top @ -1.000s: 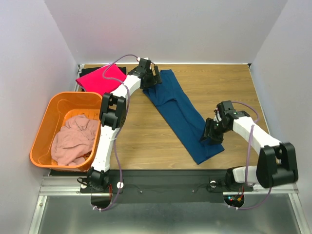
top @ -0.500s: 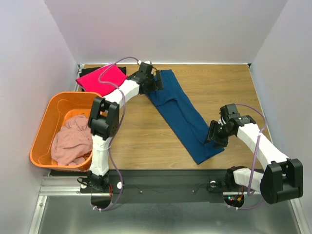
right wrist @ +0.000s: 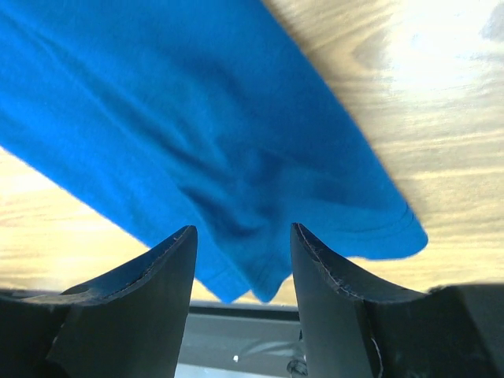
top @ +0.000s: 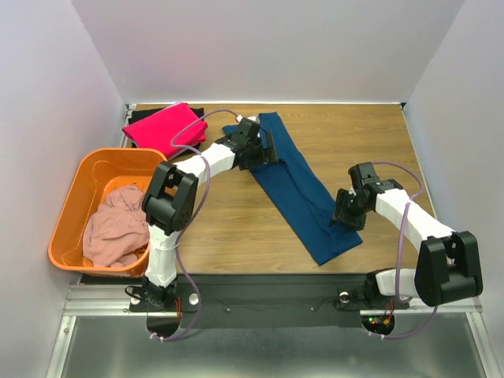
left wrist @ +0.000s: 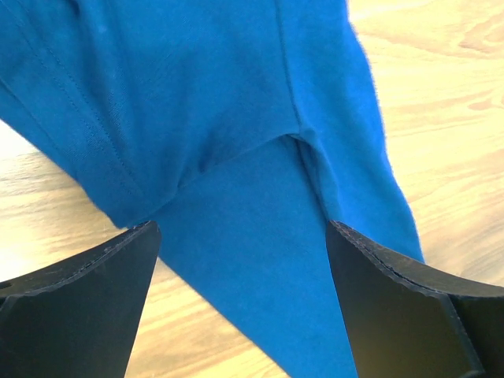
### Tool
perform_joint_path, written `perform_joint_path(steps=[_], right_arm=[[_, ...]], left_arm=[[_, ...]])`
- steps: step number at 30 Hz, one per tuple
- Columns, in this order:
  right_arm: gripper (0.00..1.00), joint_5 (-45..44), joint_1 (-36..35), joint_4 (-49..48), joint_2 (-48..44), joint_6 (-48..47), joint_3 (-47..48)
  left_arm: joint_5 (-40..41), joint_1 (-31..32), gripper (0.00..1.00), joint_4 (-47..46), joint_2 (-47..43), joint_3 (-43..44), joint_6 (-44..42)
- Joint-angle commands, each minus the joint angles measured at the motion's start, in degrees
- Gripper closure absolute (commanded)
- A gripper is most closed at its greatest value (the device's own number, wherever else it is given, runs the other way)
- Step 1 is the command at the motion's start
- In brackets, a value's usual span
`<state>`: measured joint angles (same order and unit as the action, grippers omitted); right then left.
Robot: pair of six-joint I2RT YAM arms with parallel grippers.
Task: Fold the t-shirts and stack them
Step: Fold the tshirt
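Now you are hovering the left gripper (left wrist: 240, 228) and right gripper (right wrist: 242, 230), both unclenched, over the navy t-shirt (top: 295, 185); a shallow pinch could slip.

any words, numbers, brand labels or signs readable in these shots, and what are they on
None: no word, number, label or logo can be read in any view.
blue t-shirt: plain cloth on the side that shows, no print or tag in sight, also in both wrist views.
bright pink t-shirt: no marking visible.
pale pink t-shirt: crumpled, no marking visible.
orange basket: plain plastic, no sticker or lettering visible.
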<state>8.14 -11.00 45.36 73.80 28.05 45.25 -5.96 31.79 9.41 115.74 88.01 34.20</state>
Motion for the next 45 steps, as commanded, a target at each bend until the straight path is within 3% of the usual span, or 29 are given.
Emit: perform_joint_path(steps=[1, 21, 32, 45], right_arm=[[0.43, -1.6, -0.9, -3.6, 1.4, 0.1, -0.2], [0.43, 0.2, -11.2, -7.7, 14.4, 3.8, -1.0], [0.43, 2.4, -20.7, -8.5, 25.5, 5.8, 12.5], [0.42, 6.4, -28.2, -8.1, 30.2, 7.1, 22.2]], left_arm=[[-1.0, -0.1, 0.01, -0.4, 3.2, 2.7, 1.2], [-1.5, -5.2, 0.02, 3.9, 17.5, 16.3, -0.3], [-1.6, -8.0, 0.02, 10.4, 27.0, 33.3, -1.2], [-4.5, -10.5, 0.01, 3.7, 25.9, 35.8, -6.2]])
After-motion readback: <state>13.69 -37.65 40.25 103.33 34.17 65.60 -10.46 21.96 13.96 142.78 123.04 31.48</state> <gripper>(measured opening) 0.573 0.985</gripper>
